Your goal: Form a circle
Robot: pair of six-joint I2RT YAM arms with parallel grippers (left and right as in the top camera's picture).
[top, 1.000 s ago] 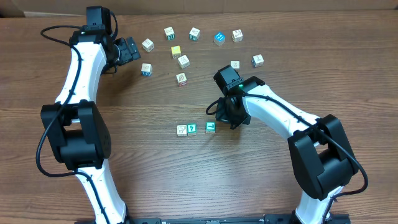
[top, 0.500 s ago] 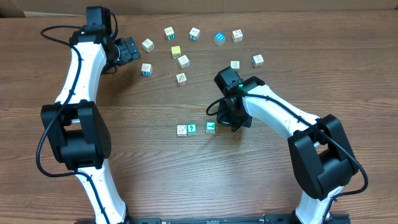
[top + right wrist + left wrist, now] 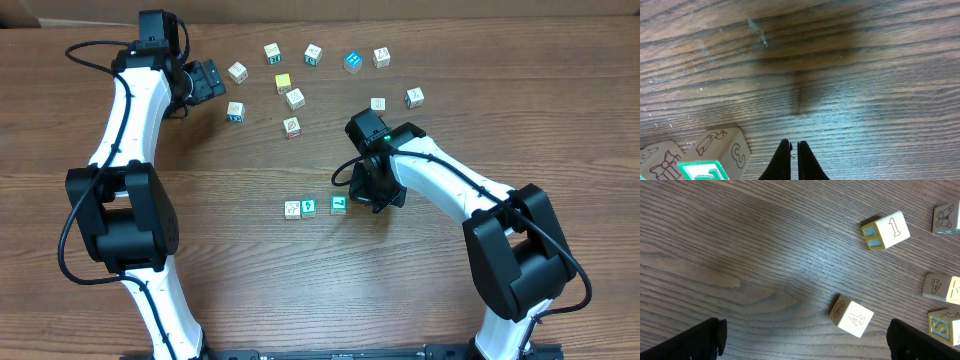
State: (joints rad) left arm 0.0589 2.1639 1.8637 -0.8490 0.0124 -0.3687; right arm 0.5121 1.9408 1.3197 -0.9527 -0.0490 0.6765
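While the three-block row is sitting unmoved on the bench, the right gripper, fingers pressed together and empty, is drifting slightly beside it. The left gripper is hanging wide apart, so the circle is barely starting.

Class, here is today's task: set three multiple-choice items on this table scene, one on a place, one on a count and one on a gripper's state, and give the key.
1. The row of blocks lies: A beside the right gripper; B beside the left gripper; C far from both.
2. That row holds: A two blocks; B three; C five.
3. The left gripper is: A open; B shut on a block; C shut, empty.
Key: 1 A, the shut fingertips sit by the row's end. 2 B, three lie side by side. 3 A, its fingers stand wide apart.
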